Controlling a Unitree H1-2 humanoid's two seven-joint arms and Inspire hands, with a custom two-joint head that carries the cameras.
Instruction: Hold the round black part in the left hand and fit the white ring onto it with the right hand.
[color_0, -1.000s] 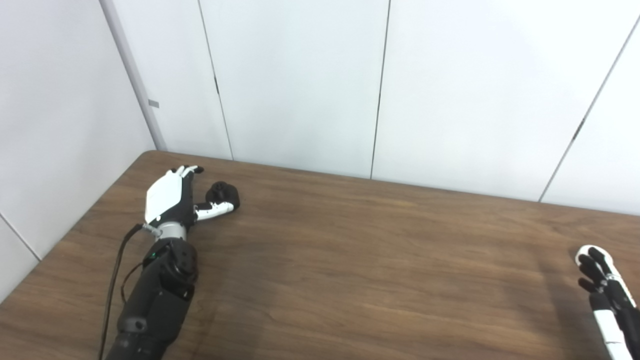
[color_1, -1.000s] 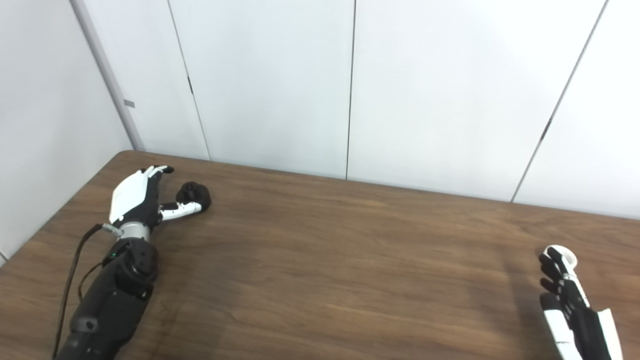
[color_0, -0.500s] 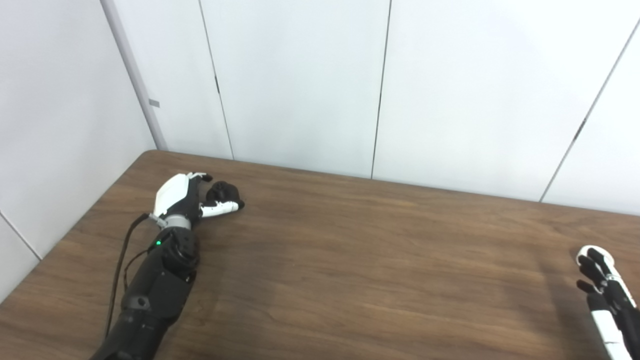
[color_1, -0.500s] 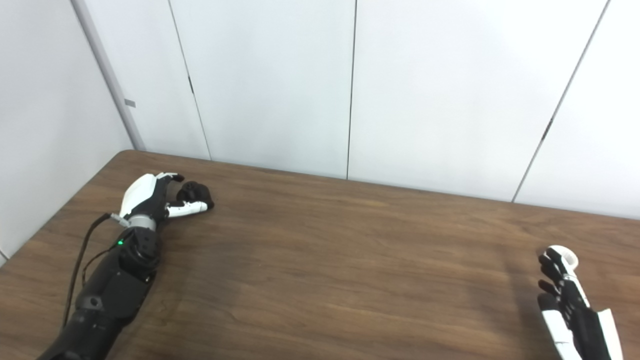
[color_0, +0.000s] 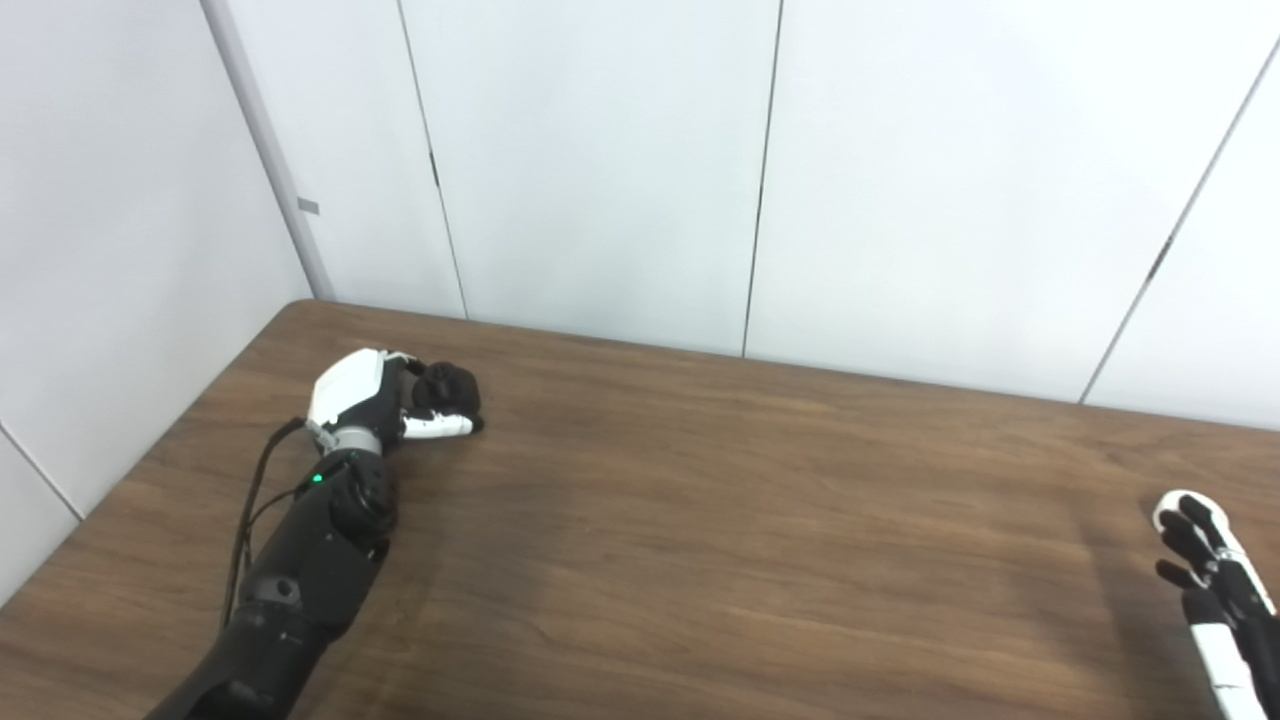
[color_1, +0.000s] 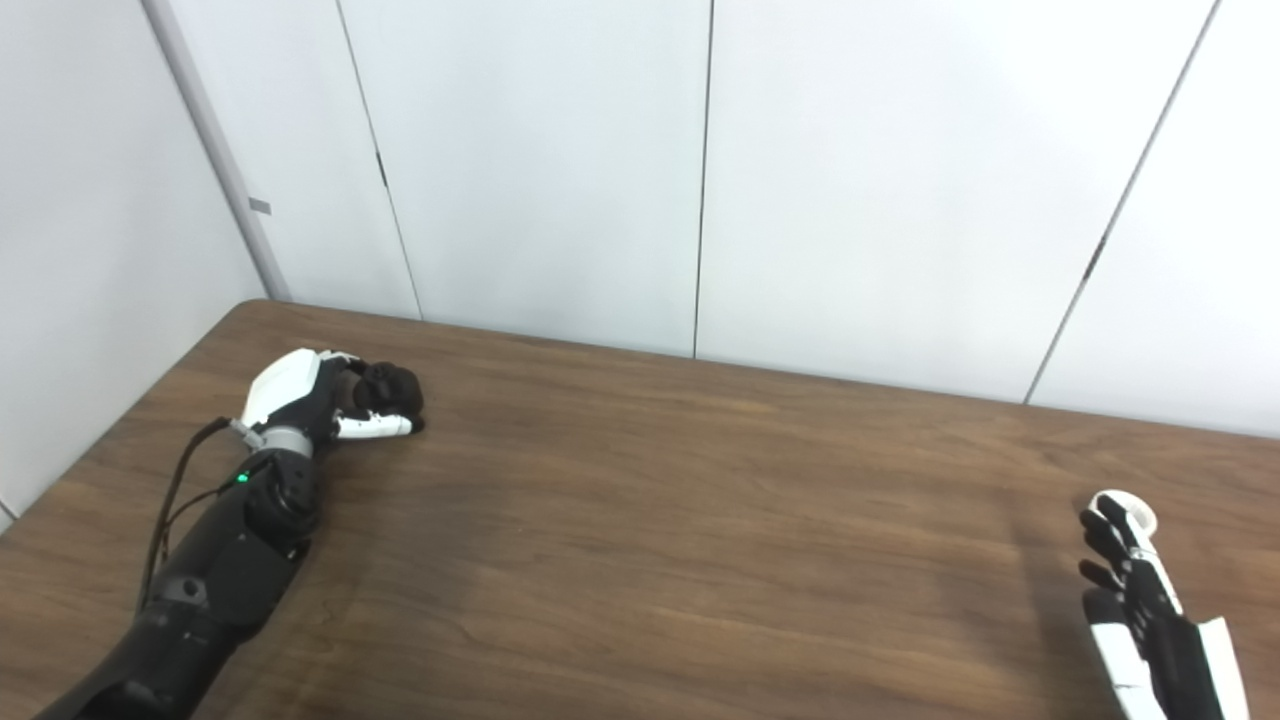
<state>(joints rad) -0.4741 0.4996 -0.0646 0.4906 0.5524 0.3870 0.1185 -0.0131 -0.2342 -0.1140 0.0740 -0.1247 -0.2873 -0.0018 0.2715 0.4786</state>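
The round black part (color_0: 452, 384) rests on the brown table (color_0: 700, 520) near its far left corner. My left hand (color_0: 375, 400) lies over it from the left. The fingers curl onto its top and far side, and the white thumb (color_0: 438, 427) lies along its near side, so the hand is shut on it. The white ring (color_1: 1140, 514) lies flat at the right edge of the table. My right hand (color_1: 1140, 610) stands just in front of it with its fingers spread and open. The dark fingertips (color_1: 1105, 525) overlap the ring's near rim.
White wall panels (color_0: 600, 170) rise directly behind the table's far edge and along its left side. A black cable (color_0: 255, 500) runs along my left forearm. Bare wood stretches between the two hands.
My left hand has tipped down from upright, its fingers and thumb closing around the black part. The right hand and the ring have barely moved.
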